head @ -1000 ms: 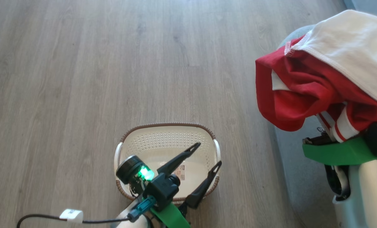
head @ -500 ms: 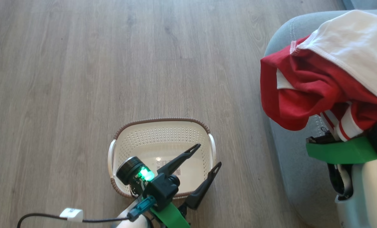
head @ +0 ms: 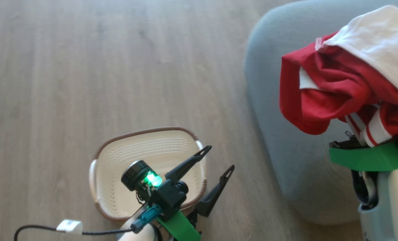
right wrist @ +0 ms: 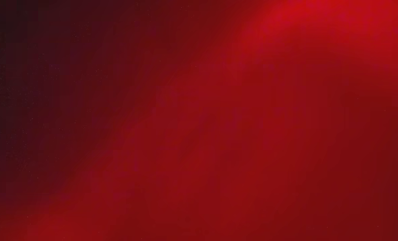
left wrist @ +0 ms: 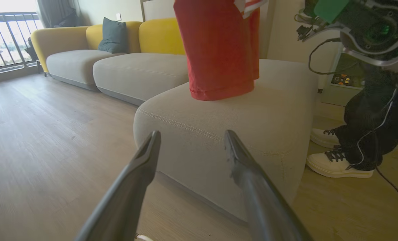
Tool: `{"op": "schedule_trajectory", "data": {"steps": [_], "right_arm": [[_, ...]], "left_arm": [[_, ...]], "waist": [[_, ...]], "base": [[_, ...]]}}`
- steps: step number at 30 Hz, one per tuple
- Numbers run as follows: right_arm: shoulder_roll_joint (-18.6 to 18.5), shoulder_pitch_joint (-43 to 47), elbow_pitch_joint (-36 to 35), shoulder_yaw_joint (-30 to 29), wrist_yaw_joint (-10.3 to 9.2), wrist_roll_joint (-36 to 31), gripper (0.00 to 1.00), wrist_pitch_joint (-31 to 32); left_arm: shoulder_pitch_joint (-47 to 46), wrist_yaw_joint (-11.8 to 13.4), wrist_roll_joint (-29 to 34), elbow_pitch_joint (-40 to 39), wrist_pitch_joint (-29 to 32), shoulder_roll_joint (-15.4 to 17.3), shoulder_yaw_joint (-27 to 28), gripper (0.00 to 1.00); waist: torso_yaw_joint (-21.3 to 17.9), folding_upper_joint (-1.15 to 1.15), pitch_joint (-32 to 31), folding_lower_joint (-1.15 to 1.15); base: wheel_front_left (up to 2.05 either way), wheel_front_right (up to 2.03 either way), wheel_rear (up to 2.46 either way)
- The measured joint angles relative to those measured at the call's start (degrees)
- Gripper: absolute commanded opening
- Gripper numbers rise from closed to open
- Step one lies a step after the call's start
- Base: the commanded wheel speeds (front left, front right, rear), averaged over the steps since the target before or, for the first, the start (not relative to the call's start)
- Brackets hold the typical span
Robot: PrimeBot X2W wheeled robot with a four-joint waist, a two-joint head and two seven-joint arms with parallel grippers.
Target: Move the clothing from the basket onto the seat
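Observation:
The clothing (head: 329, 93), red with white lining and stripes, hangs bunched over my right gripper, whose fingers are hidden under the fabric; its green-banded wrist (head: 369, 157) shows below. The garment hangs above the grey seat (head: 279, 134). In the left wrist view the clothing (left wrist: 219, 50) dangles with its hem just over the seat (left wrist: 219, 124). Red fabric (right wrist: 199, 120) covers the right wrist view. My left gripper (head: 220, 157) is open and holds nothing, above the right rim of the cream basket (head: 145, 131), which looks empty. The same gripper (left wrist: 192, 134) points at the seat's side.
A person's white shoes (left wrist: 339, 164) and dark trousers stand beside the seat's far end. Yellow-backed sofas (left wrist: 158, 40) with a dark cushion line the back wall. A black cable with a white plug (head: 70, 226) runs to my left wrist above the wood floor at the lower left.
The head camera has swung right, so the seat shows far more and the basket sits lower left in the picture. The held clothing now hangs over the seat. The left gripper stays open.

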Motion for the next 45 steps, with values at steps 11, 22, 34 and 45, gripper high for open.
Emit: {"op": "schedule_trajectory", "data": {"steps": [11,22,34,45], "right_arm": [[0.3,0.0,-1.4,-3.3,0.0,0.0,0.0,0.0],[1.6,0.3,-2.5,-6.8,0.0,-0.1,0.0,0.0],[2.0,0.4,-3.0,-8.3,0.0,-0.1,0.0,0.0],[2.4,-2.3,-2.4,-12.2,-0.01,-0.6,0.0,0.0]], "left_arm": [[-2.6,0.0,0.5,-1.6,0.0,0.1,-0.8,1.0],[-3.2,0.0,0.6,-3.7,0.0,0.4,-1.3,1.0],[-3.4,0.0,0.5,-3.6,0.0,0.5,-2.7,1.0],[-3.8,0.0,0.5,-4.7,0.0,1.2,-2.7,1.0]], "waist": [[-11.1,0.0,1.9,0.0],[-19.7,0.0,4.6,0.0],[-20.5,0.0,5.0,0.0],[-19.6,0.0,7.3,0.0]], "base": [[0.0,0.0,0.0],[0.0,0.0,0.0],[0.0,0.0,0.0],[0.0,0.0,0.0]]}}
